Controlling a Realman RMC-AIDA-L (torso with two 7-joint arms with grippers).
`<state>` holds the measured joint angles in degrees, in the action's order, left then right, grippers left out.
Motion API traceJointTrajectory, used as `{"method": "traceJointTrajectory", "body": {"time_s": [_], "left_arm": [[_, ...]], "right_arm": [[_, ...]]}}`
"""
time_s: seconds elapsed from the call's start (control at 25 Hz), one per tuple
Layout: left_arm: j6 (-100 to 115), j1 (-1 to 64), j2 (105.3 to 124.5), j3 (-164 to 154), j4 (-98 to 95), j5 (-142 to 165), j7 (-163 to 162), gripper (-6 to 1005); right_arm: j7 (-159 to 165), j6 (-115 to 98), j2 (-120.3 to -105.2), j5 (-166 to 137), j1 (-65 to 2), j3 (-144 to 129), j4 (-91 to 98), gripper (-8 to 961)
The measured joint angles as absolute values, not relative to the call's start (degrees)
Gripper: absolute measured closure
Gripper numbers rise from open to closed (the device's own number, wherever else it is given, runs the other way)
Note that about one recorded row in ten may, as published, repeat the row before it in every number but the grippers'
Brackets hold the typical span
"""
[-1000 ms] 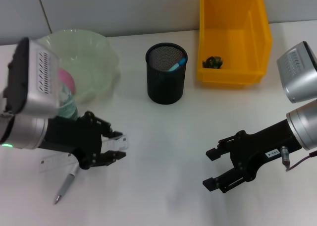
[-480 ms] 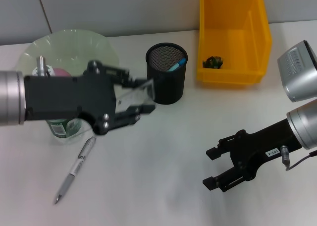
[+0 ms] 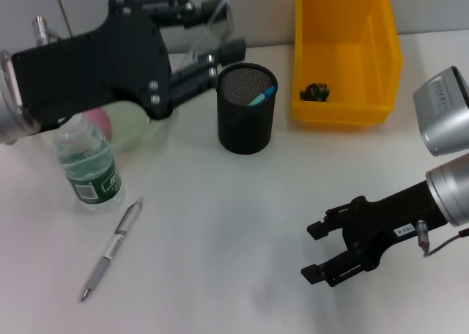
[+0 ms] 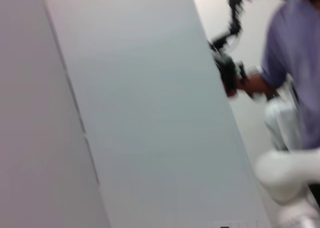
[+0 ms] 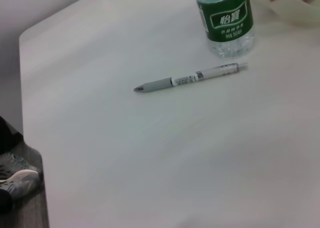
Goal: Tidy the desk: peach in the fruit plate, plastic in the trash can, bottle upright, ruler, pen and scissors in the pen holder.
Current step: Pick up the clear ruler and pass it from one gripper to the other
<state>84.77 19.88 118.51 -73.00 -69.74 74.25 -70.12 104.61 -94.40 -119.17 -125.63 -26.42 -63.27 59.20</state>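
From the head camera, your left gripper [image 3: 212,30] is pinching the clear ruler [image 3: 214,15] above the mesh pen holder [image 3: 247,108]; your right gripper [image 3: 319,251] is idling, fingers spread, holding nothing. Right wrist camera: pen [image 5: 191,78] is lying beside the upright bottle [image 5: 225,19].

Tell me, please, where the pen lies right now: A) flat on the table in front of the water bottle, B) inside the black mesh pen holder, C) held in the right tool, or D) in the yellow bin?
A: the pen lies flat on the white table, just in front of the upright water bottle, with neither tool touching it.
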Motion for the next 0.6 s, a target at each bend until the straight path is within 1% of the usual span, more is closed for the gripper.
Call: {"method": "traceJointTrajectory", "body": {"time_s": [0.04, 0.16, 0.28, 0.4, 0.48, 0.6], "left_arm": [[84.76, 22.61, 118.49, -72.74, -63.11, 69.95, -66.96, 606], [85.0, 25.96, 118.53, -72.52, -55.12, 65.37, -64.69, 606], [85.23, 28.18, 118.52, -72.22, -50.49, 62.88, -64.63, 605], [85.7, 28.65, 118.55, -72.1, -47.64, 59.79, -64.59, 605], [86.19, 28.64, 118.61, -72.2, -46.47, 58.22, -64.41, 604], [87.77, 28.64, 118.65, -72.33, -44.39, 56.31, -63.96, 604]], "right_arm": [[104.36, -94.12, -119.18, -125.62, -26.31, -63.26, 59.1, 102], [102.21, -92.83, -119.2, -125.28, -25.65, -62.65, 59.13, 101], [98.41, -90.7, -119.27, -121.32, -23.2, -59.52, 60.53, 102], [88.0, -90.39, -118.99, -109.35, -19.34, -50.02, 58.61, 102], [84.34, -91.14, -118.87, -105.87, -18.85, -46.94, 56.64, 103], [76.0, -95.13, -117.86, -99.88, -18.42, -40.03, 50.54, 104]]}}
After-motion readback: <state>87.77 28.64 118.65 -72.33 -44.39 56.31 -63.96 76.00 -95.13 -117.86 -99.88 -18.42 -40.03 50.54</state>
